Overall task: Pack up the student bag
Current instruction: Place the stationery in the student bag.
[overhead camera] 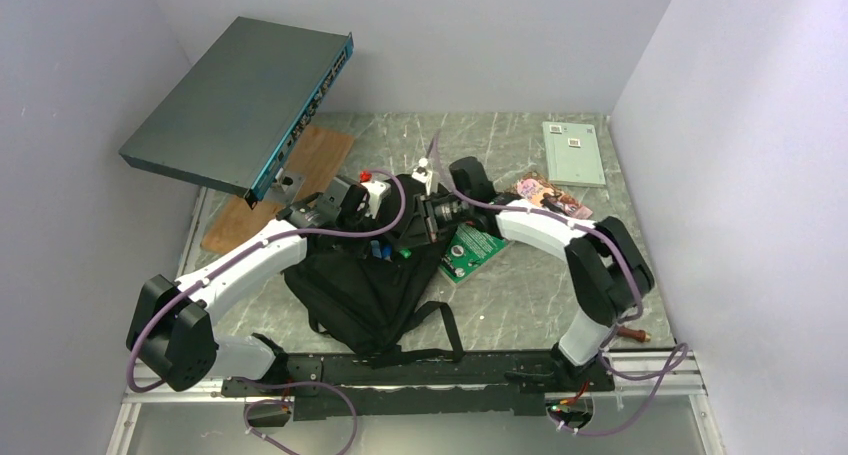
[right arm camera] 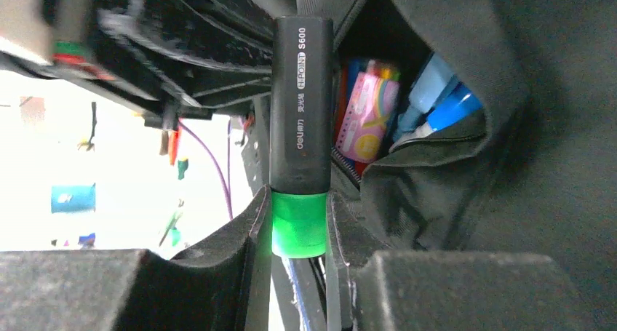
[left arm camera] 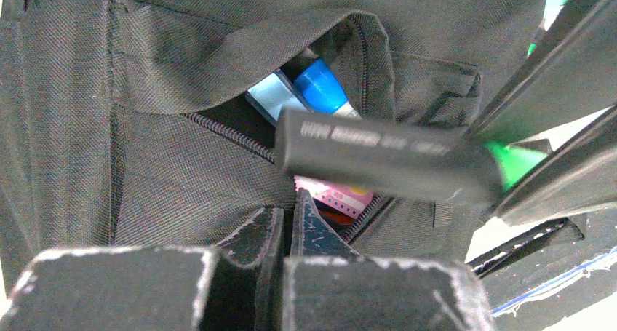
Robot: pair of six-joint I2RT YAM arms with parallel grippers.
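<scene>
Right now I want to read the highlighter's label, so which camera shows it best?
Right wrist: the highlighter is sharp, print legible, green end gripped by the right pincer. Left wrist shows it blurred across the bag pocket; top view shows only a green speck.

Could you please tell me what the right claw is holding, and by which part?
The right claw holds a black highlighter, pinched at its green cap end.
</scene>
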